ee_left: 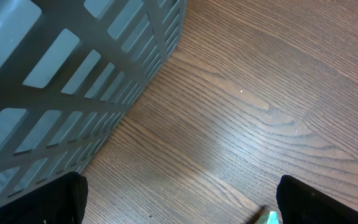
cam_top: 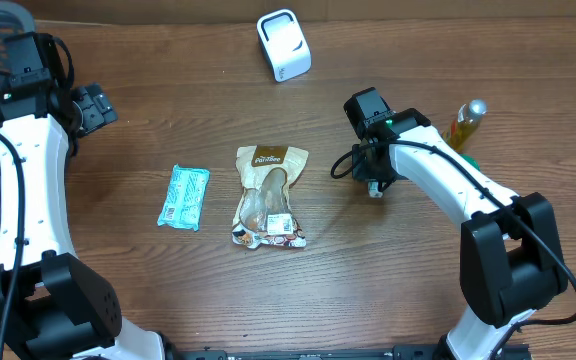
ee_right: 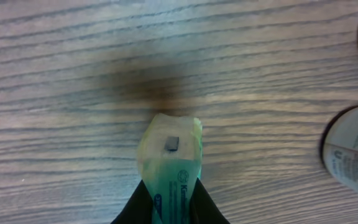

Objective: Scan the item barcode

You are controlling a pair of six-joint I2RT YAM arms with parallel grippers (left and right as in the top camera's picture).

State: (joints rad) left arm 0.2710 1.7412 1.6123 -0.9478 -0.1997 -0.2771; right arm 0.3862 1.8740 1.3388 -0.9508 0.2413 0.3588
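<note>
Here, a small green packet (ee_right: 169, 155) is clenched in the right pincer (ee_right: 169, 200), over the wooden surface (ee_right: 73, 74). The left pincer (cam_top: 98, 105) is held wide apart, with nothing in it, beside the grey basket (ee_left: 73, 74). The white scanner (cam_top: 284, 45) is set well apart from that packet. A blue packet (cam_top: 184, 197) and a brown bag (cam_top: 269, 197) are laid between the arms.

2 arms, 1 build: the left arm (cam_top: 25, 190) is smooth white shell over chunky black joints, and the right arm (cam_top: 448, 180) matches it. Behind the fingers, a thin black cable (cam_top: 18, 220) traces the left shell, and a second cable (cam_top: 336, 166) loops at the right wrist. There's a small green light (cam_top: 389, 121) just above that loop. The left fingertips (ee_left: 48, 199) are matte black, with blunt rounded ends.
</note>
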